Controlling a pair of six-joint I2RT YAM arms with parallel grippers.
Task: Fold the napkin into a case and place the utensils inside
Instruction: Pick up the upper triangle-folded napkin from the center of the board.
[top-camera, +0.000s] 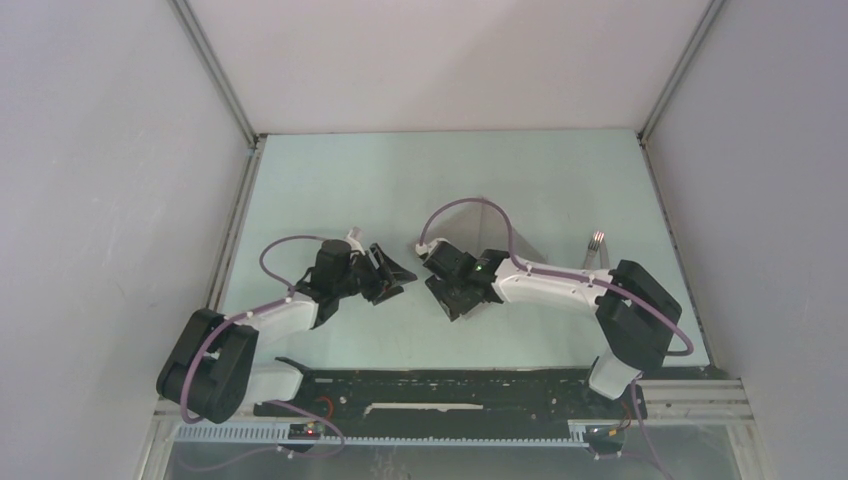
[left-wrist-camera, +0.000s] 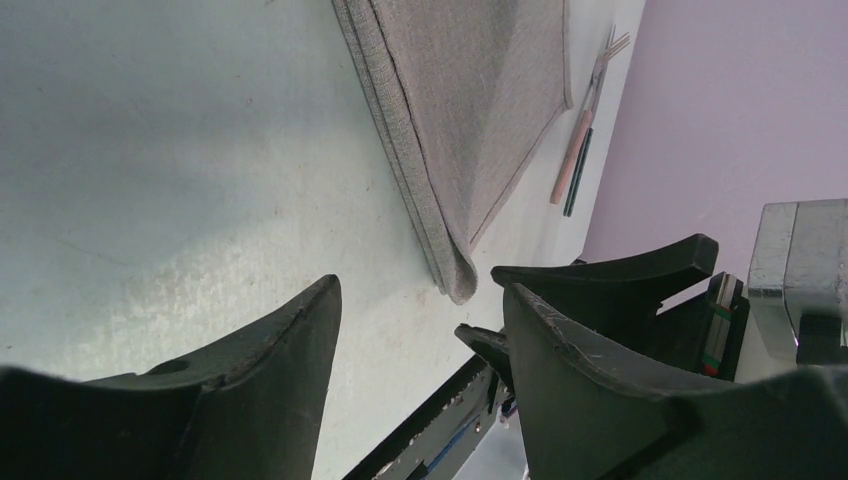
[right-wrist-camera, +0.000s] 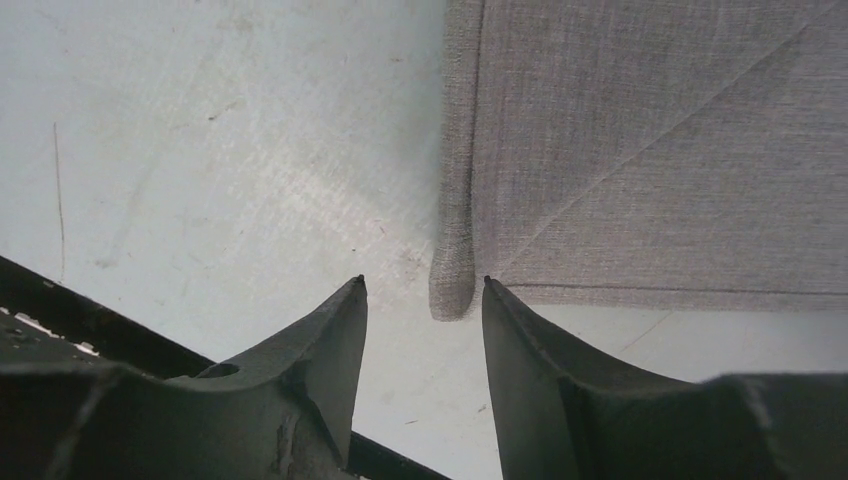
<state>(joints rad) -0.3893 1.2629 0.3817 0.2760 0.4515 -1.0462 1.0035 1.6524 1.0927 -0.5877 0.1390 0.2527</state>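
Grippers: right gripper (right-wrist-camera: 423, 285) is down at the cloth, jaws apart, tips flanking the near folded corner with nothing pinched. Left gripper (left-wrist-camera: 415, 288) hovers just beside that same corner, spread wide and empty.
Napkin: the napkin (right-wrist-camera: 650, 150) lies flat on the table and is partly folded. One side shows a doubled, rolled edge, and a diagonal crease runs across the top layer. From above it is mostly hidden behind the right arm.
Handling: looks soft, light and limp, so it should drape rather than hold a shape, and it may drag when pulled. The thick doubled corner between the right tips looks like the surest place to pinch. A grip on the top layer alone could peel the fold open.
Utensils: the utensils (left-wrist-camera: 578, 150) lie just beside the cloth's far edge, pink and dark handles together, not yet inside. Thin and hard, they are probably awkward to lift off a flat top.
Table: the table (top-camera: 330, 190) is pale green, smooth and lightly scuffed, so the cloth will likely slide.
Room: plain walls (top-camera: 110, 150) close in on three sides, and space is tight by the cutlery.
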